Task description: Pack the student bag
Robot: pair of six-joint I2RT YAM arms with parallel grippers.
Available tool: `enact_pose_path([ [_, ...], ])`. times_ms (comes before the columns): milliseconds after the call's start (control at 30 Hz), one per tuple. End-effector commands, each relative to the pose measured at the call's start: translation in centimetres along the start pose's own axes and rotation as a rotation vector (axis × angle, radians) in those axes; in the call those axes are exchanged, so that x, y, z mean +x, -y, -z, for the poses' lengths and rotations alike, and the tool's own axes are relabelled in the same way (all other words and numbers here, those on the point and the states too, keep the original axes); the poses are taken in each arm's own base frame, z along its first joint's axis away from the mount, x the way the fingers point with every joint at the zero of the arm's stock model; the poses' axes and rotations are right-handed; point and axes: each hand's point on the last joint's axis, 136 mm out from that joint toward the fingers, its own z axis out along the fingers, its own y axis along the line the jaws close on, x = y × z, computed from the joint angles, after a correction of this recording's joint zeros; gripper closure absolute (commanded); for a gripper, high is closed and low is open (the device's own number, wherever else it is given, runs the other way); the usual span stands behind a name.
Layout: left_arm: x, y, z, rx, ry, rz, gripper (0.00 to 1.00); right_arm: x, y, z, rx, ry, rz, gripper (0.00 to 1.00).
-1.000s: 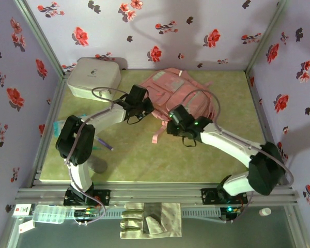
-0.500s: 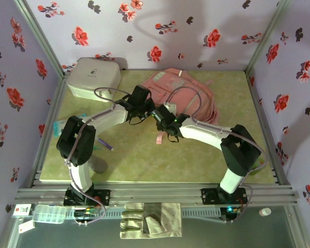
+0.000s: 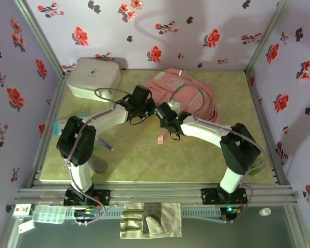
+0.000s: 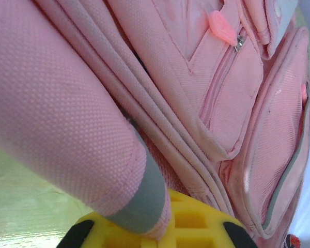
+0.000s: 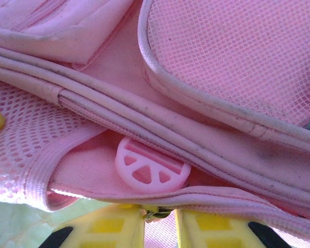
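Close in, the yellow jaws of the left gripper [image 4: 160, 233] pinch the padded, grey-tipped strap of the student bag [image 3: 168, 82]. Those of the right gripper [image 5: 160, 225] are part open at its woven seam below a round, slice-patterned zip pull [image 5: 152, 168]. The soft pink bag lies toward the back of the green counter [image 3: 144, 155], with a smooth rounded white case [image 3: 93, 77] in the far-left corner.

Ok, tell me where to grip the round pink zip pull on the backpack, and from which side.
Probably pinch the zip pull at its curved lower edge, coming over the hem from the right gripper side. Its straight upper edge sits against piped seams of the student bag, leaving no room there.
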Motion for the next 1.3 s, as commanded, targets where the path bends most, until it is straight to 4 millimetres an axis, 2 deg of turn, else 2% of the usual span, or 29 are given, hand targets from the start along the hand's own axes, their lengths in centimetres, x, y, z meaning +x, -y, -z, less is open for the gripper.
enact_pose_path([
  [0, -0.5, 4.2, 1.8, 0.131, 0.013, -0.021, 1.0, -1.8, 0.5, -0.8, 0.041, 0.039, 0.001, 0.8],
  [233, -0.7, 4.1, 1.8, 0.127, 0.015, -0.025, 1.0, -1.3, 1.7, -0.6, 0.075, 0.032, 0.024, 0.9],
  [333, -1.2, 3.6, 1.6, 0.117, 0.022, -0.024, 1.0, -1.1, 2.5, 0.0, 0.082, 0.034, 0.029, 0.91],
  [700, -2.3, 0.7, 0.5, 0.041, 0.027, -0.044, 1.0, 2.6, 9.4, 1.5, 0.126, -0.035, -0.025, 0.9],
  [767, -2.3, 0.8, 0.4, 0.043, 0.027, -0.049, 1.0, 2.8, 9.3, 1.5, 0.107, -0.039, -0.019, 0.89],
  [967, -2.3, 1.8, 0.7, 0.074, 0.016, -0.055, 1.0, 1.9, 7.1, 0.4, 0.055, -0.049, 0.051, 0.84],
  [1167, -2.2, 2.0, 1.1, 0.083, 0.01, -0.063, 1.0, 1.7, 6.9, -0.2, 0.074, -0.052, 0.101, 0.81],
  [1267, -2.1, 2.1, 1.1, 0.086, 0.008, -0.068, 1.0, 1.9, 7.1, -0.4, 0.085, -0.058, 0.104, 0.84],
])
